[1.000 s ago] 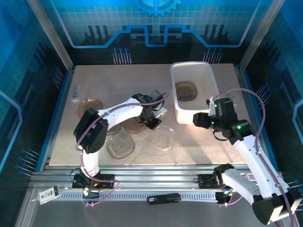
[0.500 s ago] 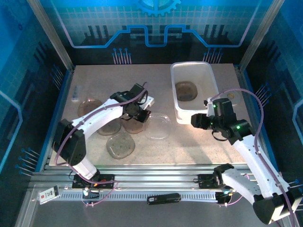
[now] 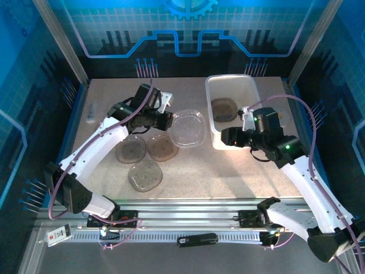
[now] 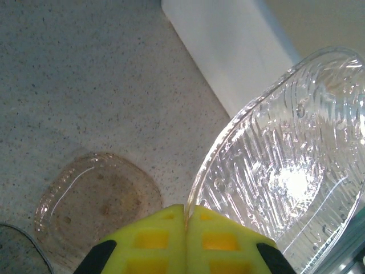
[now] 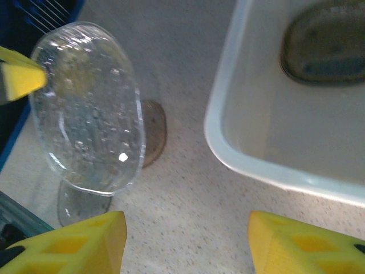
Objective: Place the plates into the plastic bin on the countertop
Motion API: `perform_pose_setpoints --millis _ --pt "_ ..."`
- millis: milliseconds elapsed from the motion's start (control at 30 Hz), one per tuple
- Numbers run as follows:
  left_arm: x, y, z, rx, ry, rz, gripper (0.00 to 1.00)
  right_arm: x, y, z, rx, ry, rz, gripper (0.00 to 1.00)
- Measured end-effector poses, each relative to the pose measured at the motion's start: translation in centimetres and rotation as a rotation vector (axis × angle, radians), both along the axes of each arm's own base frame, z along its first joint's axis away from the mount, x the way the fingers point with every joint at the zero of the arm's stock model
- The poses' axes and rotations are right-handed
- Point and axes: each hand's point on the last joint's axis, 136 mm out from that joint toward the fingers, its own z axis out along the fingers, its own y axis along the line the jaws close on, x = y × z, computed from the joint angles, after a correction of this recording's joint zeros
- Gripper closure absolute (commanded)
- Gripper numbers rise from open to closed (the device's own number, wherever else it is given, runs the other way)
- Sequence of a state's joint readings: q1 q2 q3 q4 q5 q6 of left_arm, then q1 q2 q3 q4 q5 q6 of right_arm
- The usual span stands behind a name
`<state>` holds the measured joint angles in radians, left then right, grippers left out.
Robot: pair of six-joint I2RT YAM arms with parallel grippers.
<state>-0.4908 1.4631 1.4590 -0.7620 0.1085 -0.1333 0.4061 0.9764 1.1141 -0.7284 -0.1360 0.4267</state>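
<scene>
My left gripper (image 3: 169, 119) is shut on the rim of a clear ribbed plate (image 3: 189, 128), held tilted above the countertop (image 3: 228, 171) just left of the plastic bin (image 3: 251, 85). In the left wrist view the yellow fingers (image 4: 165, 240) pinch that plate's (image 4: 291, 165) edge. One brown plate (image 3: 224, 109) lies inside the bin. Three smoky plates (image 3: 162, 147) (image 3: 132, 150) (image 3: 145, 174) lie on the countertop below the left arm. My right gripper (image 3: 224, 137) stands open at the bin's near left corner, with bare countertop between its fingers (image 5: 74, 242); its view shows the held plate (image 5: 88, 108) and the bin rim (image 5: 228, 148).
A small pale object (image 3: 91, 118) lies near the left edge of the countertop. Blue walls and metal rails (image 3: 188, 208) frame the surface. The bin's white outer wall (image 4: 239, 51) stands close to the right of the held plate.
The left arm has lifted the clear plate off the countertop and carried it up and back toward the bin. The right gripper has edged left along the bin's near corner.
</scene>
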Motion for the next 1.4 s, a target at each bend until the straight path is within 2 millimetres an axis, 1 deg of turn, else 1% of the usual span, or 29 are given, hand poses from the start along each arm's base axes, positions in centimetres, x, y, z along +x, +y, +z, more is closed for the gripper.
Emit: perform_pose_setpoints --millis 100,200,300,433,500,633,900,1000,1067,1167,1267,1400 --pt "-0.1 -0.5 0.7 -0.016 -0.006 0.001 1.00 0.1 0.8 1.4 0.015 -0.030 0.023 0.42" --pt "-0.5 -1.3 1.2 -0.022 -0.017 -0.013 1.00 0.3 1.5 1.9 0.018 -0.035 0.043 0.43" --pt "-1.1 -2.6 1.9 -0.029 -0.031 -0.041 1.00 0.6 2.1 1.4 0.006 -0.019 0.055 0.44" --pt "-1.9 -3.7 2.3 -0.041 -0.032 -0.063 1.00 1.0 2.5 0.4 -0.030 0.001 0.051 0.46" --pt "-2.1 -4.0 2.4 -0.042 -0.034 -0.068 1.00 1.3 2.4 -0.1 -0.054 0.007 0.036 0.48" --pt "-2.2 -4.2 2.4 -0.040 -0.036 -0.074 1.00 1.6 1.7 -0.4 -0.085 0.003 0.001 0.53" --pt "-2.7 -5.1 3.8 -0.055 -0.063 -0.098 1.00 1.8 1.4 -0.4 -0.096 -0.001 -0.014 0.65" --pt "-2.9 -5.3 4.2 -0.056 -0.067 -0.105 1.00 1.8 1.4 -0.5 -0.094 0.000 -0.015 0.73" --pt "-3.0 -5.5 4.2 -0.053 -0.068 -0.107 1.00 1.9 1.5 -0.4 -0.092 -0.005 -0.014 0.80" --pt "-3.0 -5.7 4.2 -0.048 -0.069 -0.110 1.00 1.9 1.6 -0.3 -0.087 -0.006 -0.011 0.87" --pt "-3.0 -5.9 4.2 -0.044 -0.071 -0.112 0.99 1.9 1.7 -0.5 -0.084 -0.002 -0.012 0.89" --pt "-2.7 -5.9 4.2 -0.035 -0.073 -0.105 0.99 1.9 1.7 -0.6 -0.085 -0.001 -0.010 0.95"
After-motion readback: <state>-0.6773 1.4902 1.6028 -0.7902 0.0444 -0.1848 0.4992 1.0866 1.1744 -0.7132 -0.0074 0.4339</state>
